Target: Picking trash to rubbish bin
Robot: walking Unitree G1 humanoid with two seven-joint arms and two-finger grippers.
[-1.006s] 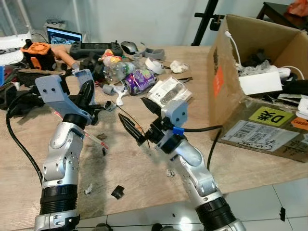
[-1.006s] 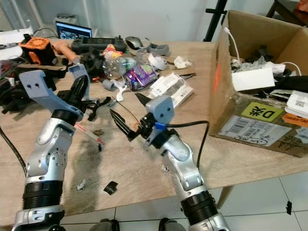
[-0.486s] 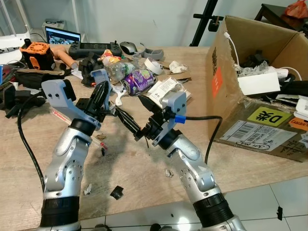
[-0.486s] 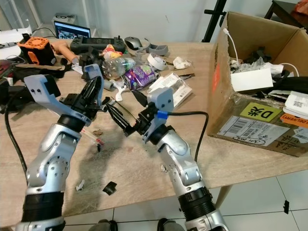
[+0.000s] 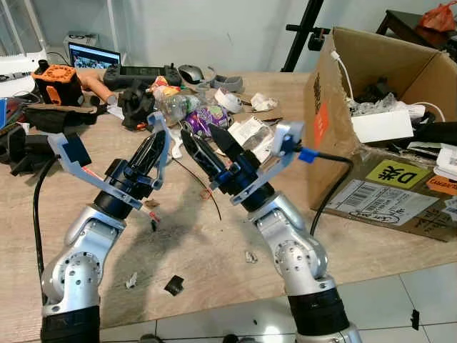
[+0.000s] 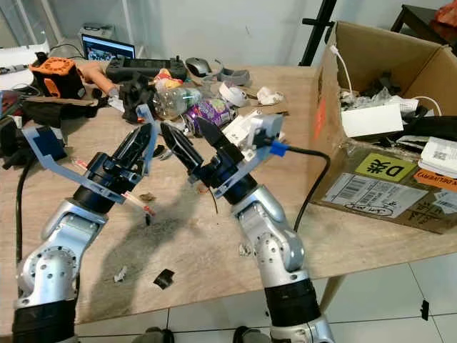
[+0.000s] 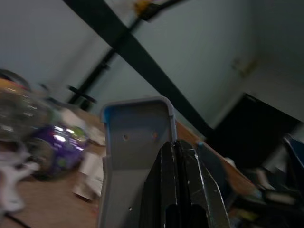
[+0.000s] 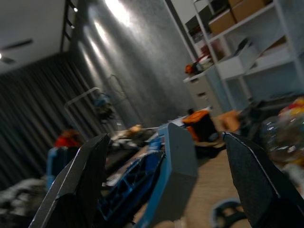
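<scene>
While both my arms are reaching out over the near half of the bench (image 5: 186, 250), small scraps are lying close to its near edge: a black scrap (image 5: 174, 285), a pale crumb (image 5: 131, 281) just to its left, and another pale bit (image 5: 250, 256) beside my right forearm. My left gripper (image 5: 151, 153) is hovering above the wood with its two black fingers pressed together, clenched on nothing I can see; the left wrist view is showing those fingers (image 7: 178, 190) closed tight. My right gripper (image 5: 208, 145) is hanging just beside it, jaws spread wide and released, empty; in the right wrist view the two fingertips (image 8: 80, 185) are standing well apart. A thin dark wire (image 5: 207, 194) is curving across the wood under the two grippers, and a red-tipped stick (image 5: 146, 213) is lying by my left wrist.

Beyond the grippers, toward the far edge, the trash is sitting in a heap: a crushed purple can (image 5: 206, 117), a clear plastic bottle (image 5: 171, 104), a printed packet (image 5: 246, 131) and a crumpled white wad (image 5: 263, 102). Along the far edge I am seeing a black controller (image 5: 139, 72), a mouse (image 5: 190, 71), a laptop (image 5: 93, 54) and an orange device (image 5: 53, 80) near the far left corner. At the right edge an open cardboard box (image 5: 332, 107) is standing, holding cables and white packaging.
</scene>
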